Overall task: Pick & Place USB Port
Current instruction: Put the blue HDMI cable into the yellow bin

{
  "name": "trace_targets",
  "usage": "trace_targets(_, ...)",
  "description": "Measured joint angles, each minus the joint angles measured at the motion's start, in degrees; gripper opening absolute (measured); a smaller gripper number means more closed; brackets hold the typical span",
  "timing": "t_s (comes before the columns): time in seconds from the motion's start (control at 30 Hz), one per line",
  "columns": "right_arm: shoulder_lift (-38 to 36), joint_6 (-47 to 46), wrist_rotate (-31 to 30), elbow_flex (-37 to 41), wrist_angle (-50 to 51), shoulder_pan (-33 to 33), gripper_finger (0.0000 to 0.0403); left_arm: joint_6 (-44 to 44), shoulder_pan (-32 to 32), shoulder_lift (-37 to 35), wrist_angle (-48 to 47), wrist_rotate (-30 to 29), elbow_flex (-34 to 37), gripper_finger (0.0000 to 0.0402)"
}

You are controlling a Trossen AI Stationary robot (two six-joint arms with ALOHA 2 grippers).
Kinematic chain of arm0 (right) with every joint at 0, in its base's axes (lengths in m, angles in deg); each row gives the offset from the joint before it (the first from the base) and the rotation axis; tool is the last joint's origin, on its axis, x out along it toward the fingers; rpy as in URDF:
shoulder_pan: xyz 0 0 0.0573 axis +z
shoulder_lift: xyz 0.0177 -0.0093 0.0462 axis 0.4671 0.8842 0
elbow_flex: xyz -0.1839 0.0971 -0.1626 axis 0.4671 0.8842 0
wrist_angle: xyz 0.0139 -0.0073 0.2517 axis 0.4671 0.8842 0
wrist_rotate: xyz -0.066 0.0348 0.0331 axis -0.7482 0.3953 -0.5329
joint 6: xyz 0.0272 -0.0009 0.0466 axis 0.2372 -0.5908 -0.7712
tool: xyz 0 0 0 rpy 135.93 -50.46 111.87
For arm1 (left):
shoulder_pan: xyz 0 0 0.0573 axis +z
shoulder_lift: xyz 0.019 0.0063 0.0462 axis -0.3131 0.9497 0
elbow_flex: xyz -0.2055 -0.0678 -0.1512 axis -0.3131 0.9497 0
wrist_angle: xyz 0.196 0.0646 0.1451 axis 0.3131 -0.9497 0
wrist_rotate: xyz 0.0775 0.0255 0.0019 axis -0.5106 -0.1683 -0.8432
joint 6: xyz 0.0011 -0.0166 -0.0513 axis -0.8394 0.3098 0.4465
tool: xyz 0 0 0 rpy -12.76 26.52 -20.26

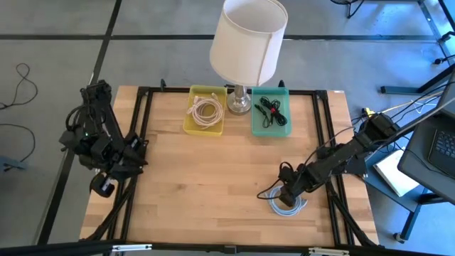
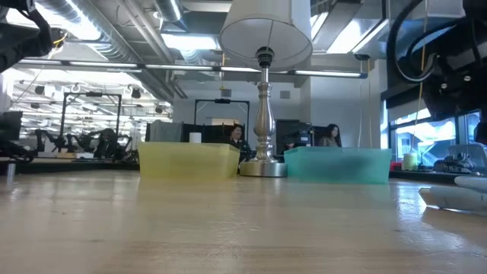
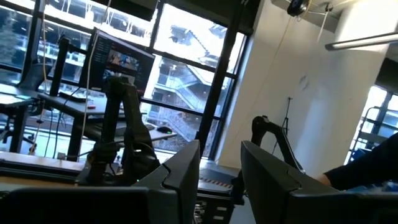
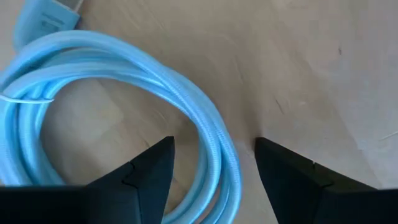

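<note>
A light-blue USB cable [image 4: 124,68], wound into a coil, lies flat on the wooden table near its near right corner [image 1: 288,207]. My right gripper [image 4: 214,155] is open and points down over the coil. Its two dark fingers stand on either side of the coil's bundled strands without touching them. In the high view the right gripper [image 1: 288,192] hides part of the coil. My left gripper [image 1: 106,183] waits mostly closed off the table's left edge, raised and facing the room.
At the far edge stand a yellow bin [image 1: 205,110] holding a white cable, a teal bin [image 1: 270,112] holding black cables, and between them a lamp [image 1: 245,43] with a white shade. Bare wood [image 1: 206,178] spans the table's middle.
</note>
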State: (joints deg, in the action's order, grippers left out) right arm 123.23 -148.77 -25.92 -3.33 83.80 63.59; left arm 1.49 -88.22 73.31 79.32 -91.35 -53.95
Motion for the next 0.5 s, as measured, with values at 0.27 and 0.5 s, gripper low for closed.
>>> trace_targets(0.27,1.19,-0.03,-1.92,-1.18,3.49,0.02,0.0131,-0.50,0.00,0.00,-2.52,-3.13,-0.02,0.0111)
trace_targets(0.5,1.56,-3.25,-8.46,-5.91,8.36,0.26,0.0018,-0.54,0.00,0.02,-3.69,-6.70,-0.04,0.0111)
